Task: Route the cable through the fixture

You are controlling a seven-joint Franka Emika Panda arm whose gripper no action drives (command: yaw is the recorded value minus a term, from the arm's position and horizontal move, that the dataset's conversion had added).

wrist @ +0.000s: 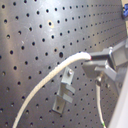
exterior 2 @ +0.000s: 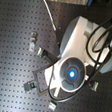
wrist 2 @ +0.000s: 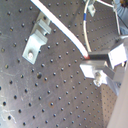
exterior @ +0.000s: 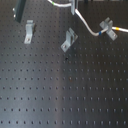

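Observation:
The cable (exterior: 89, 31) is a thin white cord. In the first exterior view it drops from the top edge, curves low and runs right to a blue band and a yellow band (exterior: 114, 30). My gripper (exterior: 75, 8) hangs at the top of that view, shut on the cable above and behind the fixture (exterior: 69, 40). The fixture is a slanted silvery bracket standing on the black board. In both wrist views the fingers (wrist: 102, 64) (wrist 2: 100, 59) pinch the cable (wrist: 55, 75) (wrist 2: 65, 31), which passes beside the fixture (wrist: 62, 94) (wrist 2: 36, 39) without entering its slot.
A longer flat grey bracket (exterior: 30, 31) lies at the first exterior view's left. A cross-shaped bracket (exterior: 106, 23) stands by the cable's coloured bands. The black perforated board (exterior: 65, 90) stretches forward. In the second exterior view the arm (exterior 2: 80, 50) covers much of the board.

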